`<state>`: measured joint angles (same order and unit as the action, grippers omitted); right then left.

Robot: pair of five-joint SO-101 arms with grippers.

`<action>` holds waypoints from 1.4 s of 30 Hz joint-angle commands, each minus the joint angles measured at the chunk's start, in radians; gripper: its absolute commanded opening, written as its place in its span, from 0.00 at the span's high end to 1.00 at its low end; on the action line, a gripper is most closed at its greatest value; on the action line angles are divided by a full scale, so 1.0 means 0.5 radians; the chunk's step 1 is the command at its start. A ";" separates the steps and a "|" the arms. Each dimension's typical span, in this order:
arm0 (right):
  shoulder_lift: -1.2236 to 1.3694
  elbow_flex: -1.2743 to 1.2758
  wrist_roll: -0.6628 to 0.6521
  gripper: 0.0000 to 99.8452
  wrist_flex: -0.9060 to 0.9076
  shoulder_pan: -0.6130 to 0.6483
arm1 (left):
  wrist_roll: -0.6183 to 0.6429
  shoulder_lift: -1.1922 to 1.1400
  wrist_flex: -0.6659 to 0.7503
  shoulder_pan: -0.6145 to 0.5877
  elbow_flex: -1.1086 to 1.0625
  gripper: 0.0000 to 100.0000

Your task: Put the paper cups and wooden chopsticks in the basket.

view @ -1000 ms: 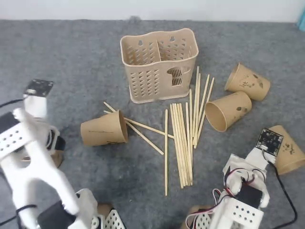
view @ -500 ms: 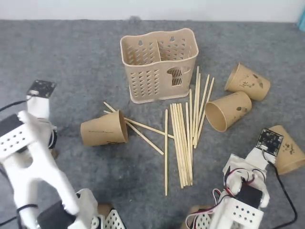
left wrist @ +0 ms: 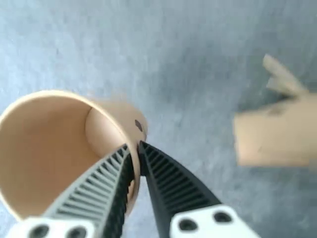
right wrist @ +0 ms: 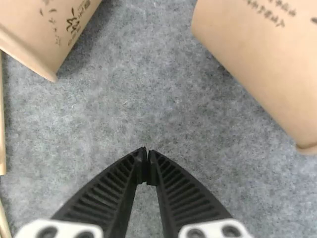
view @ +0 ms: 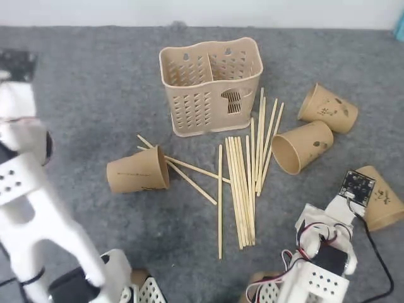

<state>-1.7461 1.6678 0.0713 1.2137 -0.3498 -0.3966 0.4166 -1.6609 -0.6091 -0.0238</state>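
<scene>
Your white plastic left arm [view: 28, 208] and right arm [view: 322, 262]: moulded shells, perforated bases. Right arm: red and black cables [view: 308, 238], black square circuit board [view: 357, 185]. Left end effector [left wrist: 133, 145] and right end effector [right wrist: 146, 151]: black ribbed tapering fingers [right wrist: 111, 191], white screwed mounts.

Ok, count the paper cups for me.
5. Lone cup left of the chopsticks; near cup and far cup right of the basket; half-hidden cup beside the right arm; held cup in the left tool. Arms could hide more.
</scene>
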 commanded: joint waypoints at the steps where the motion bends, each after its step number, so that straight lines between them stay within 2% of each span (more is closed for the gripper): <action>1: -0.008 0.031 -0.015 0.99 0.023 -0.014 | 0.304 0.074 -0.153 0.417 0.425 0.99; 6: -0.008 0.031 -0.015 0.99 0.023 -0.014 | 0.703 0.055 -0.141 0.982 0.726 0.99; 11: -0.008 0.031 -0.015 0.99 0.023 -0.014 | 1.056 0.055 0.178 1.455 0.753 0.99; 17: -0.008 0.031 -0.015 0.99 0.023 -0.014 | 1.313 -0.123 0.786 1.725 0.723 0.99; 22: -0.008 0.031 -0.015 0.99 0.023 -0.017 | 1.363 -0.525 1.003 1.820 0.891 0.99; 27: -0.008 0.031 -0.015 0.99 0.023 -0.014 | 1.363 -1.016 0.936 1.903 1.410 0.99; 34: -0.008 0.031 -0.015 0.99 0.023 -0.008 | 1.356 -1.669 0.660 2.007 2.193 0.99; 42: -0.008 0.031 -0.015 0.99 0.023 -0.005 | 1.142 -2.194 0.334 2.004 2.828 0.99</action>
<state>-1.7461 1.6678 0.0713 1.2137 -0.3498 0.2094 -0.6145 -1.4446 0.3974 1.2543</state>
